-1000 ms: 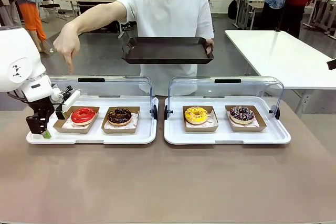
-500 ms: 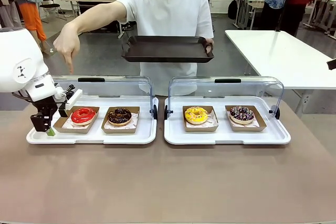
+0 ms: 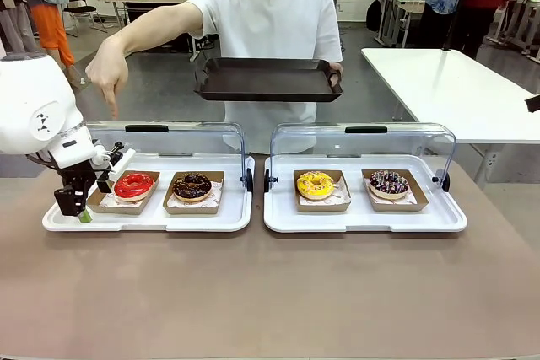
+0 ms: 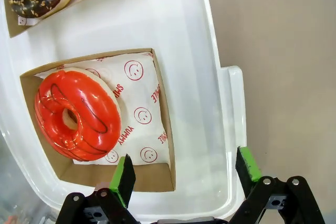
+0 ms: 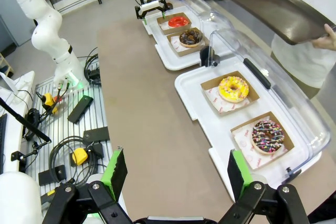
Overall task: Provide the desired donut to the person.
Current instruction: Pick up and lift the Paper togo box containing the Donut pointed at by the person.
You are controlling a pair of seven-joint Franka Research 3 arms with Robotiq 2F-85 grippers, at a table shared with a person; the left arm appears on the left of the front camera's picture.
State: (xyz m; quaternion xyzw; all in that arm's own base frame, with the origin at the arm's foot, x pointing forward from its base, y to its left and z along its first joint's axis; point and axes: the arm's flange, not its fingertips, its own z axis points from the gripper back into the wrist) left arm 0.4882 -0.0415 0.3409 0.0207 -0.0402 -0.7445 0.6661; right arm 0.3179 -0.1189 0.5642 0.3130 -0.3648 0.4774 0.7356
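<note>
The red donut point(image 4: 77, 114) looks soft and sticky, so the left gripper point(image 4: 185, 170), jaws spread wide, should pinch its light box point(image 4: 152, 177) by the edge. The right gripper point(image 5: 173, 174) has its jaws wide apart too.

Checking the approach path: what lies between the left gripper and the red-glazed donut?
In the left wrist view, the brown cardboard tray's wall and its white smiley-printed paper liner.
</note>
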